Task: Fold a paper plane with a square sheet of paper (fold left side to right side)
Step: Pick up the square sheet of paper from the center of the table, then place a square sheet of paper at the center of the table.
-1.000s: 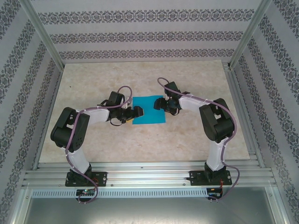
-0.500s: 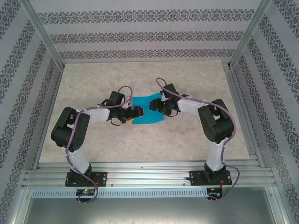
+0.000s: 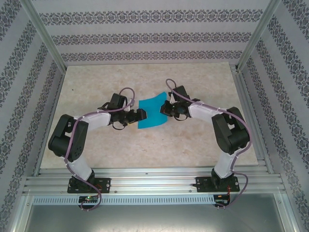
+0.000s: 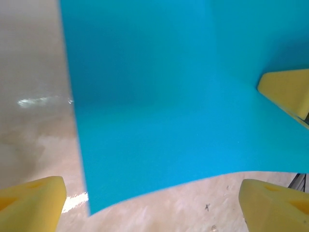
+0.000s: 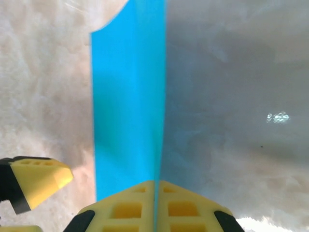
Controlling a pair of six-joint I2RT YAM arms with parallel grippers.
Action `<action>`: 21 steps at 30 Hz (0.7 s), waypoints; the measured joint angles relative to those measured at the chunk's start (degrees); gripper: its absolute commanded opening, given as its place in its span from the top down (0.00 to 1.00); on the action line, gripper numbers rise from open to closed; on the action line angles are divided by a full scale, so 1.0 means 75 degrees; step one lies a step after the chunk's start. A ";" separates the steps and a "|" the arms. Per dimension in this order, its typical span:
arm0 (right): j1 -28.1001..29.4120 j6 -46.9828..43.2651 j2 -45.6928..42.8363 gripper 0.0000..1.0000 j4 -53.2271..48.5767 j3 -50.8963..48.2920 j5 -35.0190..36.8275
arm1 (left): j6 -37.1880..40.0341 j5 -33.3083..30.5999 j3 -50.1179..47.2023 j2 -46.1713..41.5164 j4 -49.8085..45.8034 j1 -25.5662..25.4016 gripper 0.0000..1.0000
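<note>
1. Turquoise-blue and thin, the square sheet of paper [image 3: 150,115] sits near the middle of the pale marbled surface [image 3: 145,150], between the two arms.
2. Its left part lies flat on the surface. Its right side is lifted and bends upward in a smooth curve, with the far right corner highest in the top view.
3. Being square, the sheet has no long axis. Its edges run slightly skewed to the edges of the surface, and the raised edge runs from near to far.
4. The right end effector [image 3: 166,109] is at the sheet's right edge. In the right wrist view its yellow fingers [image 5: 130,208] are pressed together with the thin edge of the paper [image 5: 128,96] pinched between them.
5. The left end effector [image 3: 139,116] is low at the sheet's left edge with its fingers spread wide. In the left wrist view the sheet's [image 4: 169,121] near corner lies between the two yellow fingertips [image 4: 29,203], which grip nothing. Whether they touch the paper cannot be told.
</note>
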 measured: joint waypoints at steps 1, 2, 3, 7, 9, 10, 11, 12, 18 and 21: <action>-0.0055 -0.0050 -0.0216 1.00 0.0070 -0.0122 -0.0041 | 0.0003 -0.0023 -0.0102 -0.0318 -0.0009 0.0119 0.03; -0.0105 -0.0111 -0.0405 1.00 0.0143 -0.0227 -0.0096 | 0.0012 -0.0041 -0.0201 -0.0653 -0.0006 0.0256 0.02; -0.0166 -0.0169 -0.0647 1.00 0.0283 -0.0358 -0.0181 | 0.0009 -0.0052 -0.0289 -0.0994 -0.0003 0.0405 0.01; -0.0417 -0.0315 -0.1620 1.00 0.1029 -0.0892 -0.0807 | -0.0119 0.0090 -0.0629 -0.2267 0.0326 0.1017 0.00; -0.0507 -0.0370 -0.2031 1.00 0.1367 -0.1070 -0.1148 | -0.0262 0.0221 -0.0764 -0.2704 0.0519 0.1250 0.00; -0.0548 -0.0399 -0.2267 1.00 0.1504 -0.1128 -0.1352 | -0.0376 0.0344 -0.0822 -0.2932 0.0644 0.1373 0.00; -0.0560 -0.0423 -0.2442 1.00 0.1585 -0.1142 -0.1513 | -0.0458 0.0452 -0.0845 -0.3083 0.0740 0.1466 0.00; -0.0574 -0.0440 -0.2646 1.00 0.1699 -0.1142 -0.1716 | -0.0600 0.0603 -0.0848 -0.3258 0.0892 0.1571 0.00; -0.0527 -0.0495 -0.3748 1.00 0.2049 -0.1029 -0.2815 | -0.1329 0.1378 -0.0833 -0.3783 0.1947 0.1781 0.00; -0.0420 -0.0513 -0.4208 1.00 0.2127 -0.0784 -0.3258 | -0.1652 0.1754 -0.0726 -0.3853 0.2486 0.1781 0.00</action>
